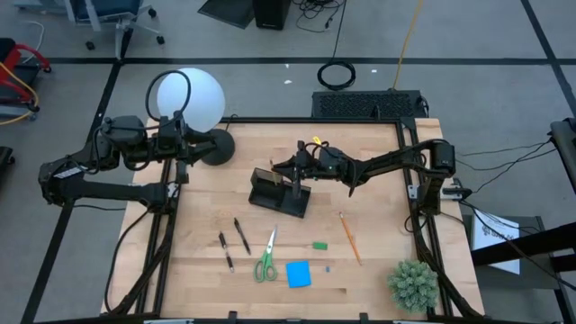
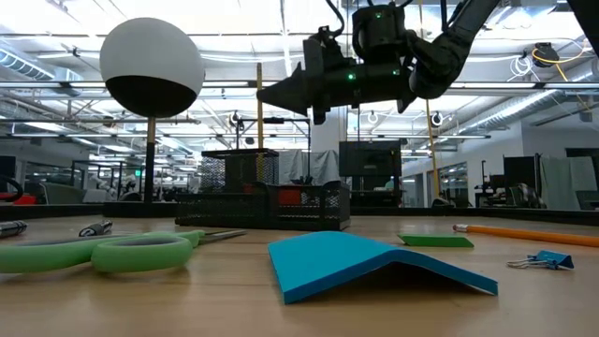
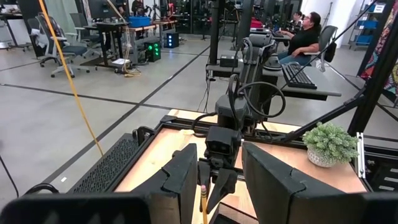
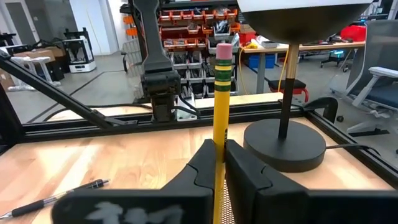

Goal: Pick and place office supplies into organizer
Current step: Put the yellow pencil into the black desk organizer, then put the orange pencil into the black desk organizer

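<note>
Right pincer (image 1: pixel 294 173) is clamped on a yellow pencil (image 4: pixel 222 118), held upright, pink eraser and green-banded ferrule on top. It hangs over the organizer (image 1: pixel 279 193) at bench (image 1: pixel 378 261) centre; in the low view the pencil shaft stands in line with the mesh pen compartment, but I can't tell if the tip is inside.

Organizer: black mesh tray, taller upright section plus a lower flat one, sitting skewed to the bench edges.

Still loose on the bench, near edge:
- 2 dark pens (image 1: pixel 234 243), side by side, left of the scissors
- 1 pair of green-handled scissors (image 1: pixel 266 256)
- 1 blue sticky-note pad (image 1: pixel 298 274), front edge curled up in the low view
- 1 green eraser (image 1: pixel 319 245)
- 1 orange pencil (image 1: pixel 349 238), right of the eraser
- 1 small binder clip (image 2: pixel 540 260), probably, near the pad

Left pincer (image 1: pixel 180 135) is parked at the far left edge beside the globe lamp (image 1: pixel 189 99), fingers partly apart, holding nothing. Potted plant (image 1: pixel 413 285) at the near right corner.
</note>
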